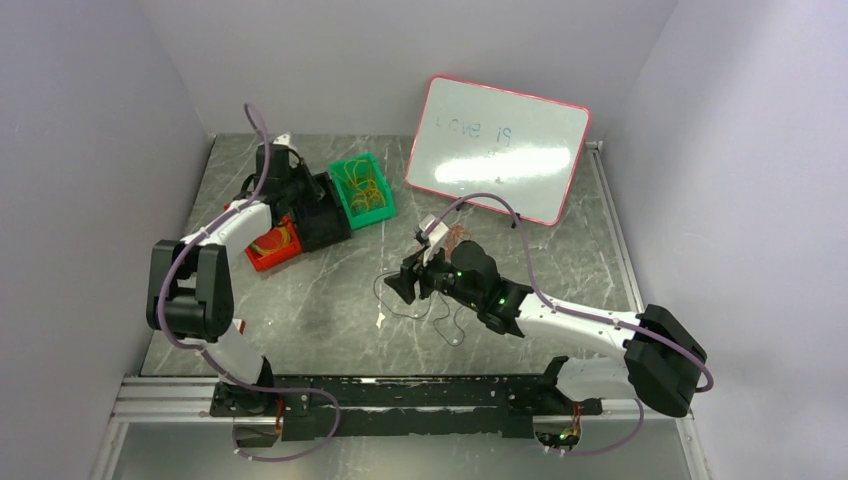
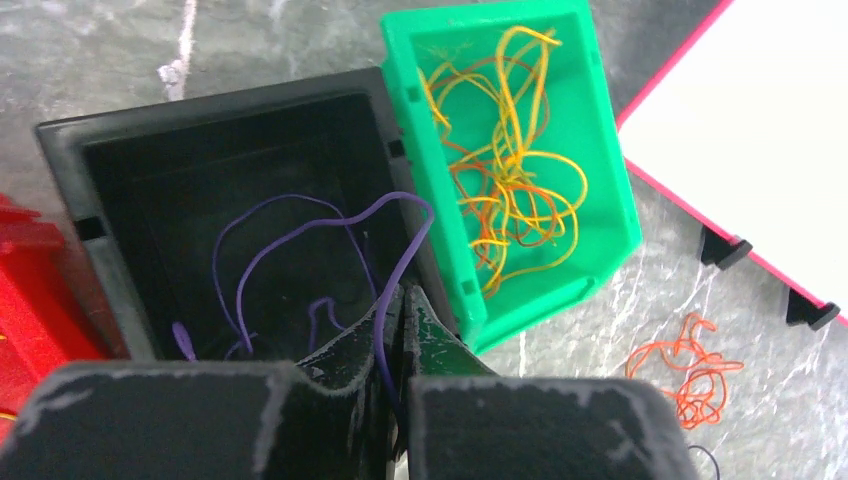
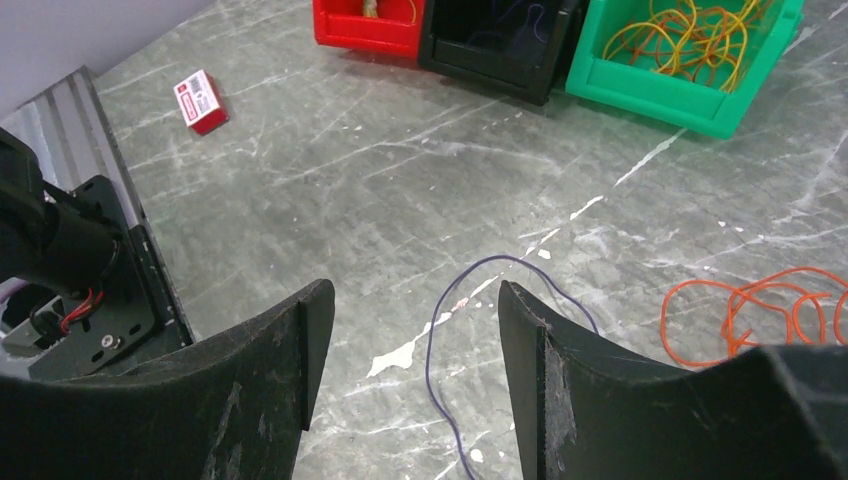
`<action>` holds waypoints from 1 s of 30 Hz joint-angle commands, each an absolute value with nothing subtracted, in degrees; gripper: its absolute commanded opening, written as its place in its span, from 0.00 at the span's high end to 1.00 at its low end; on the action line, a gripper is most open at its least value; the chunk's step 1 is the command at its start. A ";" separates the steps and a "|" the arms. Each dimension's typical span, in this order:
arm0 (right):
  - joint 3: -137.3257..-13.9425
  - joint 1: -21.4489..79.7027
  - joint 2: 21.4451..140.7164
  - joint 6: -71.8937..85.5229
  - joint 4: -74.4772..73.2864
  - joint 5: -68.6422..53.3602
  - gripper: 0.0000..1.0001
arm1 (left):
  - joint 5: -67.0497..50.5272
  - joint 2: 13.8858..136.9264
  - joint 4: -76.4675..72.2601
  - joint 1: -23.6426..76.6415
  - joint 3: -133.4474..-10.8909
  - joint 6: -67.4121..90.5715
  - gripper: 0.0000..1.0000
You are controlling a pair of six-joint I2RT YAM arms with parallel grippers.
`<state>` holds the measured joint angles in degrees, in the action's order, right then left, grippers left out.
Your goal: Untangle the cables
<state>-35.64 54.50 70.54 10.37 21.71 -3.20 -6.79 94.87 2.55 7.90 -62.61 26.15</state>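
My left gripper [image 2: 405,300] is shut on a thin purple cable [image 2: 290,225] that loops down into the black bin [image 2: 200,105]. Beside it, the green bin [image 2: 402,90] holds a tangle of yellow and orange cables [image 2: 510,170]. A small orange tangle [image 3: 750,310] lies loose on the table. My right gripper [image 3: 415,300] hovers open over the table's middle. A dark purple cable [image 3: 440,330] lies flat on the table below the gap between its fingers, untouched.
Red bin [image 1: 272,245], black bin [image 1: 322,222] and green bin [image 1: 362,190] stand in a row at the back left. A pink-framed whiteboard [image 1: 500,150] leans at the back right. A small red box [image 3: 200,100] lies near the left arm's base.
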 commanded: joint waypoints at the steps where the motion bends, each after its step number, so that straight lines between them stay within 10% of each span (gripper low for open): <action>1: -34.57 54.69 69.54 10.88 21.80 -2.43 0.35 | -10.23 96.38 -3.92 4.89 -61.20 30.41 0.93; 10: -34.61 54.75 69.85 10.81 21.62 -2.52 0.35 | -12.27 101.29 -3.59 4.31 -63.63 30.16 0.90; 30: -34.42 54.77 69.45 11.04 21.53 -2.02 0.35 | -8.97 98.39 4.30 4.46 -69.53 27.29 0.38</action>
